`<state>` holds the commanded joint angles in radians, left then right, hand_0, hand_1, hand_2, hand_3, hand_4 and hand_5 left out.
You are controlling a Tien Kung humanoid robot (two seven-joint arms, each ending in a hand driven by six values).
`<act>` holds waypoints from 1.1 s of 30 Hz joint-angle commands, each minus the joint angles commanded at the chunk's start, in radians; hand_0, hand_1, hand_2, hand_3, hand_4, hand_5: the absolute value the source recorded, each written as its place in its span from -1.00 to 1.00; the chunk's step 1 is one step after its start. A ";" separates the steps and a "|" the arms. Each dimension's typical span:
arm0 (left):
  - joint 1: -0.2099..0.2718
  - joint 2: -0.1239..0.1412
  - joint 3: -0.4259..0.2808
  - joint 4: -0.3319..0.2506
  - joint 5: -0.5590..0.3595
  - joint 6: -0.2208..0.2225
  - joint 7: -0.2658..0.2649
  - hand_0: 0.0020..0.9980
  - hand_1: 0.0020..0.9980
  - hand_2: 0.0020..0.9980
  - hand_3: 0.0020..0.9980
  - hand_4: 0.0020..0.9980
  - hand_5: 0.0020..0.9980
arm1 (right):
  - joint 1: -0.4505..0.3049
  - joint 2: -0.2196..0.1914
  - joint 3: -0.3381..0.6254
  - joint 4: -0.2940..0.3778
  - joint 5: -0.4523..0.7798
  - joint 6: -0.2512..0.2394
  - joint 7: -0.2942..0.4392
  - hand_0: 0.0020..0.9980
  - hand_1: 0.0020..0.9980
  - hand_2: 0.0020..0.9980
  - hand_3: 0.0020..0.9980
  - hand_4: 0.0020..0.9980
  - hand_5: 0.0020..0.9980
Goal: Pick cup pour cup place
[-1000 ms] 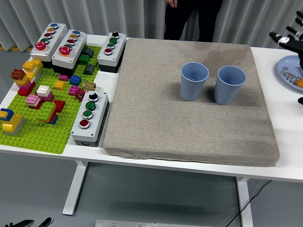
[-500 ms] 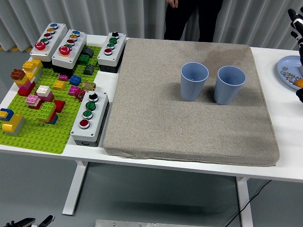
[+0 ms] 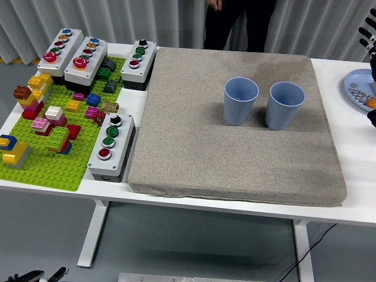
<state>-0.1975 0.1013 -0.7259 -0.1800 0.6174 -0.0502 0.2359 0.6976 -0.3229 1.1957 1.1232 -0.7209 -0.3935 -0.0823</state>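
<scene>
Two light blue ribbed cups stand upright side by side on the grey mat [image 3: 235,158], the left cup [image 3: 241,101] a little apart from the right cup [image 3: 284,105]. I cannot see into either cup. My right hand [image 3: 370,36] is at the picture's far right edge, well away from the cups, with its black fingers spread and holding nothing. A dark part of that arm [image 3: 372,116] shows lower on the same edge. Only a sliver of my left hand [image 3: 29,276] shows at the bottom left edge, below table level.
A green baseplate [image 3: 53,167] with several coloured bricks fills the table's left side, ringed by several grey button boxes [image 3: 111,147]. A blue plate [image 3: 355,88] with small items sits at the right edge. A person in dark clothes [image 3: 238,23] stands at the far side.
My right hand has drawn back to the right and upward, from over the plate's far side to the picture's edge. The cups have not moved.
</scene>
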 joint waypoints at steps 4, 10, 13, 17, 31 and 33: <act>-0.001 0.000 0.000 0.000 0.001 0.000 0.000 0.53 0.57 0.66 0.42 0.01 0.97 | -0.001 0.006 0.000 0.001 -0.003 -0.012 0.008 0.89 0.67 0.76 0.70 0.64 1.00; 0.001 -0.002 -0.001 0.000 0.001 0.000 0.001 0.53 0.57 0.66 0.42 0.01 0.96 | -0.004 0.009 0.000 0.001 -0.005 -0.010 0.006 0.90 0.67 0.77 0.70 0.63 1.00; 0.004 -0.001 -0.001 0.000 -0.001 0.001 0.001 0.53 0.57 0.66 0.42 0.01 0.96 | -0.008 0.009 0.000 0.002 -0.007 -0.008 0.004 0.90 0.67 0.77 0.70 0.63 1.00; 0.005 -0.001 0.000 0.000 0.000 0.001 0.001 0.53 0.57 0.66 0.42 0.01 0.96 | -0.009 0.013 -0.004 0.003 -0.005 -0.010 0.006 0.90 0.67 0.77 0.71 0.63 1.00; 0.016 0.002 0.010 0.000 -0.003 0.001 0.002 0.53 0.57 0.66 0.42 0.01 0.96 | -0.023 0.021 -0.005 0.006 -0.013 -0.005 0.001 0.90 0.67 0.77 0.71 0.63 1.00; 0.014 0.001 0.009 0.000 -0.003 0.001 0.002 0.53 0.57 0.66 0.42 0.01 0.96 | -0.022 0.020 -0.004 0.006 -0.014 -0.005 0.000 0.90 0.67 0.77 0.71 0.63 1.00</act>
<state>-0.1831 0.1028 -0.7171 -0.1800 0.6148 -0.0488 0.2379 0.6758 -0.3031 1.1916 1.1292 -0.7350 -0.3984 -0.0820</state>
